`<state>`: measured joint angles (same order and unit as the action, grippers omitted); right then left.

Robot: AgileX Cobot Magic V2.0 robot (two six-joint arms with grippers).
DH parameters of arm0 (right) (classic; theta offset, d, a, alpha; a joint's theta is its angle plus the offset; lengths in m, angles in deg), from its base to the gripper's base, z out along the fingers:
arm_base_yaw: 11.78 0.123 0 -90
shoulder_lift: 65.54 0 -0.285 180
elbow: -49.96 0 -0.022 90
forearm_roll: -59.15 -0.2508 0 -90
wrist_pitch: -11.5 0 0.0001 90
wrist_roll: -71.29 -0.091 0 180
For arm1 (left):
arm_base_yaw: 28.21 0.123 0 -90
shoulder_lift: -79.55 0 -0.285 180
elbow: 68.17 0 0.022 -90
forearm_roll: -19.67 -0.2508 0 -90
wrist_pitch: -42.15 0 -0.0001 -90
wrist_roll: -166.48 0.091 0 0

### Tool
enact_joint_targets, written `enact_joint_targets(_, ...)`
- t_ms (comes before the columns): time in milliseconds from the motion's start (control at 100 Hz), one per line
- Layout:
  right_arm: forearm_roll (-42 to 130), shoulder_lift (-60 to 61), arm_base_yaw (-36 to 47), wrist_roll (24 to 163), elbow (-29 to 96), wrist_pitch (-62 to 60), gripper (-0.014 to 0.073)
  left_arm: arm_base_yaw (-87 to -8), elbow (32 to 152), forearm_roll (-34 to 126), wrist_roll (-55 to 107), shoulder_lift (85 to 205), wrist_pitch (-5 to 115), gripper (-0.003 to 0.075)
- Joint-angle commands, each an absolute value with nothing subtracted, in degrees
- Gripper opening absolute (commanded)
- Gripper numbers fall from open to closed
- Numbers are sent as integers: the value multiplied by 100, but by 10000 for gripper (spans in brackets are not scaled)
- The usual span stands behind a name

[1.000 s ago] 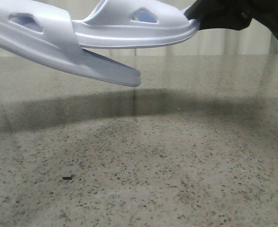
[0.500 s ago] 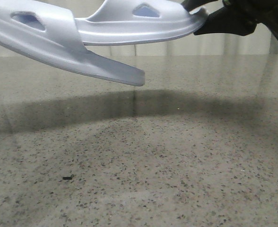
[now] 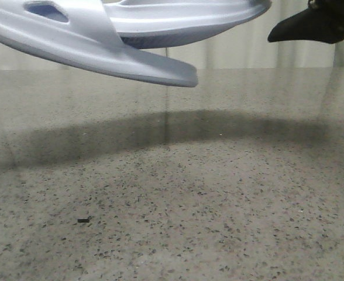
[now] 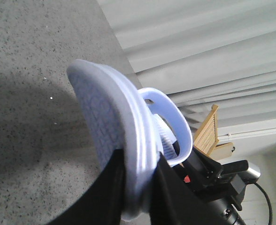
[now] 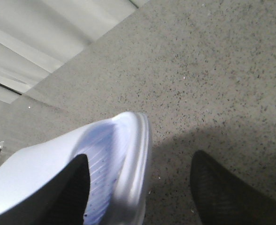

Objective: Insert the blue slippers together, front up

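Blue slippers (image 3: 102,35) both aloft above the speckled tabletop (image 3: 172,193), near the top of the front view, casting a broad shadow on the stone below. One slipper (image 3: 72,44) tilts toward the right, its end lowest; the second slipper (image 3: 183,20) lies behind and overlaps it, running out to the right.

Left wrist view: left gripper (image 4: 138,187) clenched on the edge of a slipper (image 4: 114,136), one dark finger on each side of the sole; tread faces the tabletop side, strap arches beyond.

Right gripper (image 3: 312,26) sits apart from the slippers in the front view. Right wrist view: right gripper fingers spread wide, a slipper end (image 5: 114,173) lying between them, touching one finger, clear of the other (image 5: 222,192). Released.
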<state>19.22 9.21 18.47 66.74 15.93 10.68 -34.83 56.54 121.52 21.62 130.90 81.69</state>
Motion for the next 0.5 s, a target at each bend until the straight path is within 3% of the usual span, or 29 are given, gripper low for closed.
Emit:
enact_joint_targets(0, 2087, 556, 1807, 6741, 1799, 1241, 416, -3579, 5857, 12629, 2120, 13081, 9062, 15)
enact_joint_targets(490, 2378, -532, 1780, 6741, 1799, 1726, 416, -3579, 5857, 12579, 2120, 13081, 9015, 15)
